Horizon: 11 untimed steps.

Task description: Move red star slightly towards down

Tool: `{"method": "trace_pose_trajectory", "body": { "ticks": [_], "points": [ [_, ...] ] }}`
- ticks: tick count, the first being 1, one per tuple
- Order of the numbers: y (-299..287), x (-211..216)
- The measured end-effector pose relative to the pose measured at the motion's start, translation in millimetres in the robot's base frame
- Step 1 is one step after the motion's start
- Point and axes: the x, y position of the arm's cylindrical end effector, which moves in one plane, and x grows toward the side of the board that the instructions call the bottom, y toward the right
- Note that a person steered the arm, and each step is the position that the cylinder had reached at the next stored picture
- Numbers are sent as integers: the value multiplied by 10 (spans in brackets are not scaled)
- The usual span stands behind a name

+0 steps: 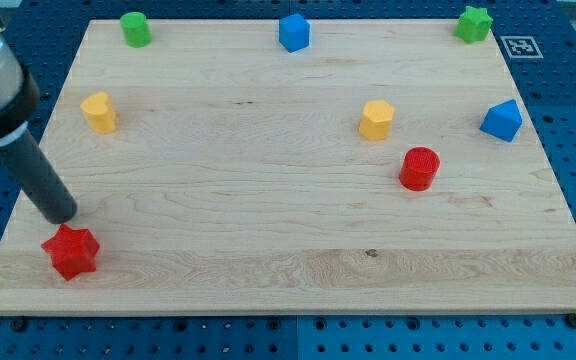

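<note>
My tip [61, 214] stands just above the red star [71, 251], which lies near the bottom-left corner of the wooden surface [268, 250]. The arm carries no jaws. The likely hazard: an off-centre or overlong push sends the star sideways or over the near edge.

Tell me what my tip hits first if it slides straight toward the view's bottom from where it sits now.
Most likely the red star. My tip sits just above it toward the view's top, close or perhaps already touching; depth is unclear. Nothing else lies between them.
</note>
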Motion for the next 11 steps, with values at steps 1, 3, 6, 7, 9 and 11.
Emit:
{"method": "trace_pose_trajectory", "body": {
  "ticks": [1, 3, 6, 7, 9, 11],
  "points": [
    [33, 16],
    [214, 297],
    [190, 72],
    [137, -96],
    [237, -859],
    [1062, -935]
  ]
}}
